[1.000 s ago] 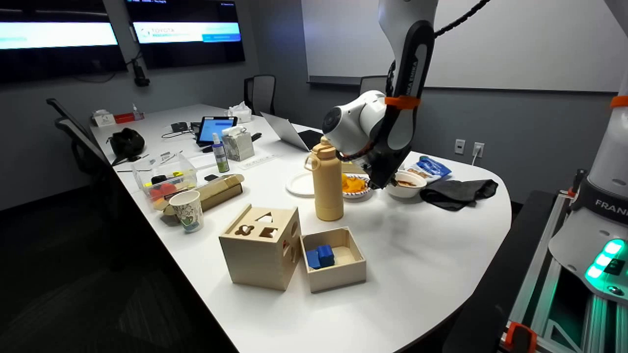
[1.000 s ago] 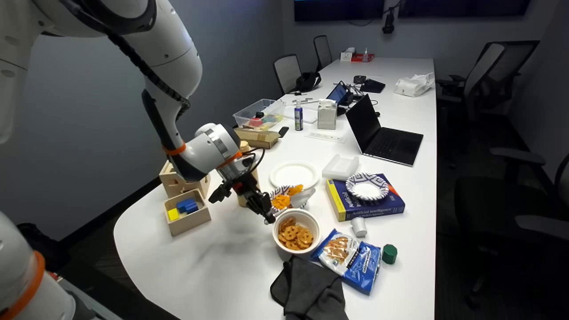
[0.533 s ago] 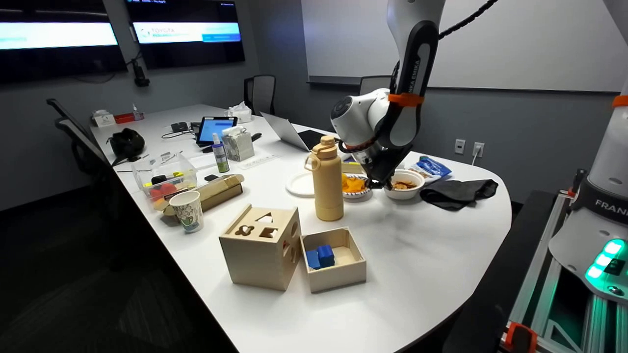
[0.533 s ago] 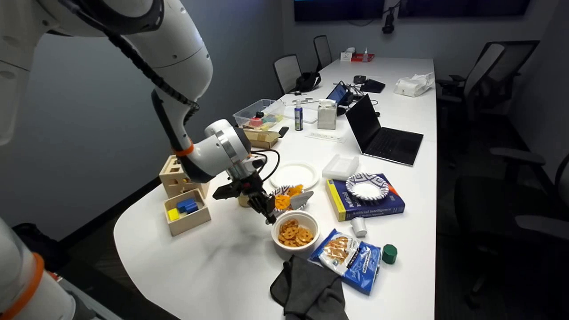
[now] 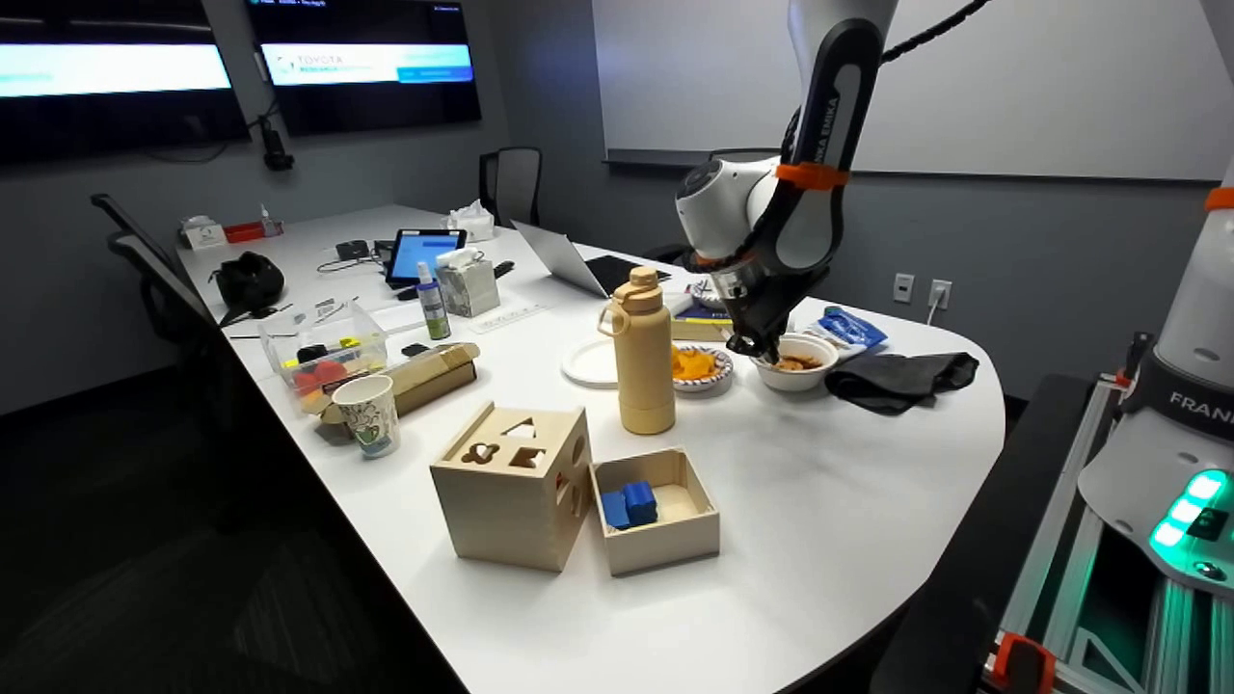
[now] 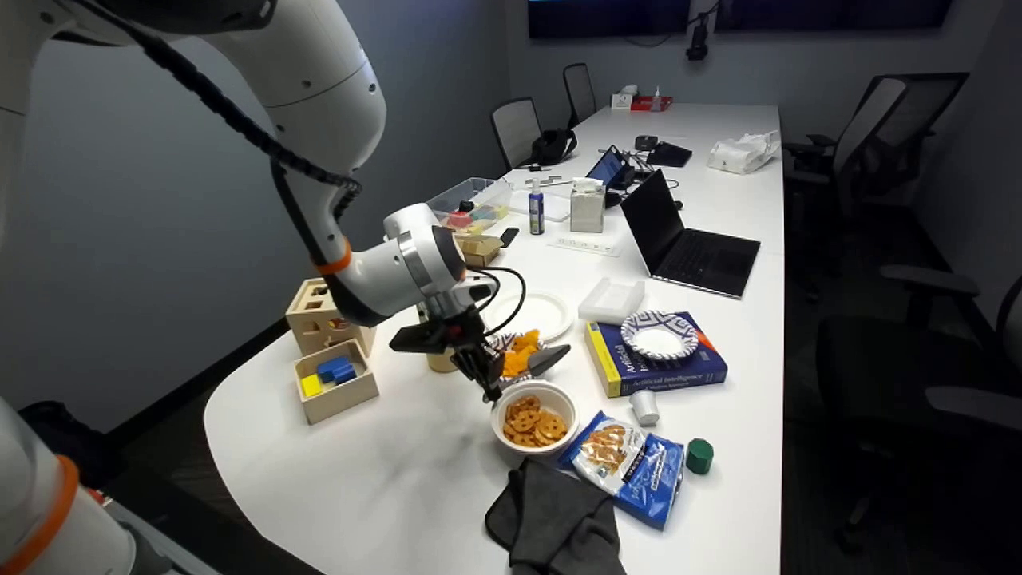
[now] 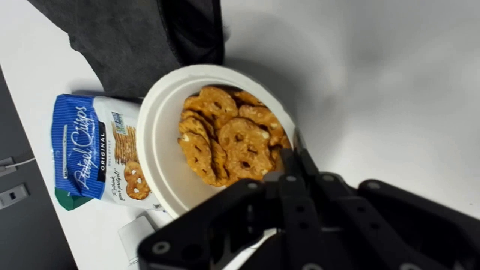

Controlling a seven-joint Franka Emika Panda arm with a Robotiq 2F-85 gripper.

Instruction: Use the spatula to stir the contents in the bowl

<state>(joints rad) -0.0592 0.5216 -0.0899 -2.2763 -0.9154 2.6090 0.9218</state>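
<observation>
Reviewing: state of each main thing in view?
Gripper, shut on the spatula
Spatula, held, blade outside the bowl
Bowl, holding pretzel crisps
Bottle, upright, capped
Paper cup, upright
Laptop, open
Tablet, lit
Wall screens, lit
Book, closed
Wooden tray, holding blocks
Cloth, rumpled
Pretzel bag, lying flat

My arm (image 6: 331, 88) arches high, slopes down to a bent wrist (image 6: 415, 263). Gripper (image 7: 297, 159) slants tip-down beneath it; jaws clamped in a narrow grip, nearly meeting.
</observation>
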